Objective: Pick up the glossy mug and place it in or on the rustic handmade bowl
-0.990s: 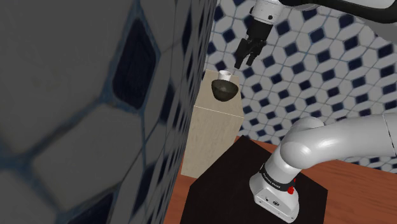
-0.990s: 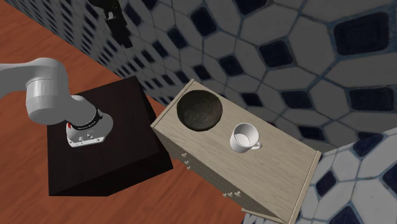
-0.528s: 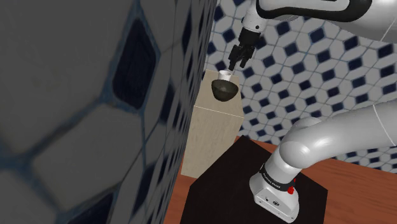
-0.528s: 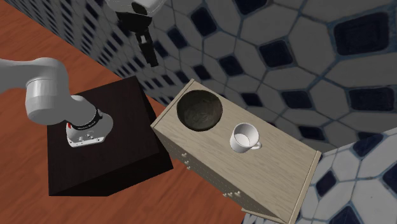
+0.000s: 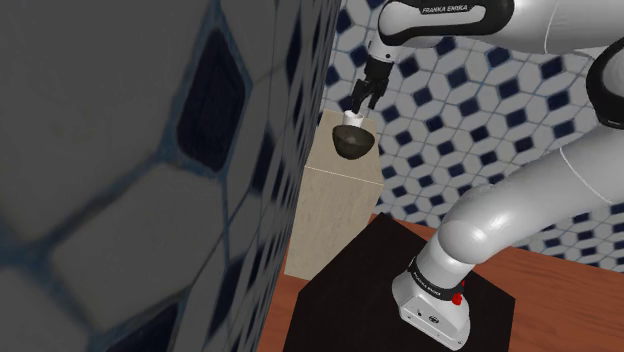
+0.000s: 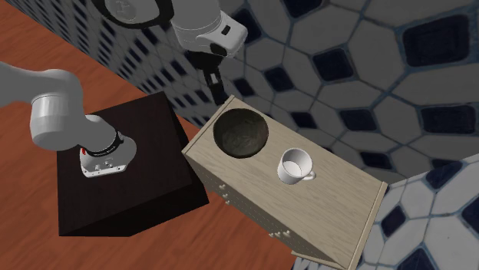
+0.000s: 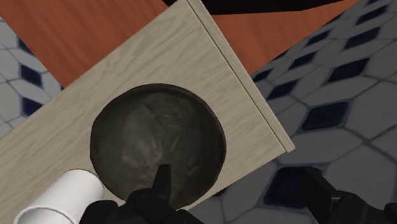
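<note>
**Open gripper above the bowl end of the cabinet, mug untouched**

Shoulder view: the white arm reaches up from the dark stand (image 5: 372, 272) and over a pale wooden cabinet (image 5: 338, 205) set against the tiled wall. The dark bowl (image 5: 352, 144) sits on the cabinet top, and the white mug (image 5: 352, 119) shows as a sliver just behind the bowl's rim. The black gripper (image 5: 358, 100) points down close above them; whether its fingers are apart cannot be told from here, nor how far it is from the mug in depth.

Second exterior view: the bowl (image 6: 241, 134) stands at the end of the cabinet top (image 6: 341, 207) nearest the stand (image 6: 134, 207). The mug (image 6: 295, 166) is upright near the middle of the top, just beside the bowl but not touching it, its handle turned away from the bowl. The gripper (image 6: 215, 86) hangs over the wall-side corner at the bowl's end, well clear of the mug.

Wrist view: the two fingers (image 7: 162, 181) are spread wide with nothing between them. One lies over the bowl (image 7: 159, 143), the other beyond the long edge of the cabinet top (image 7: 191, 60), over blue-and-white tiles (image 7: 331, 108). The mug (image 7: 63, 198) lies beside the bowl, outside the fingers. Red-brown floor (image 7: 95, 28) shows beyond the cabinet
</note>
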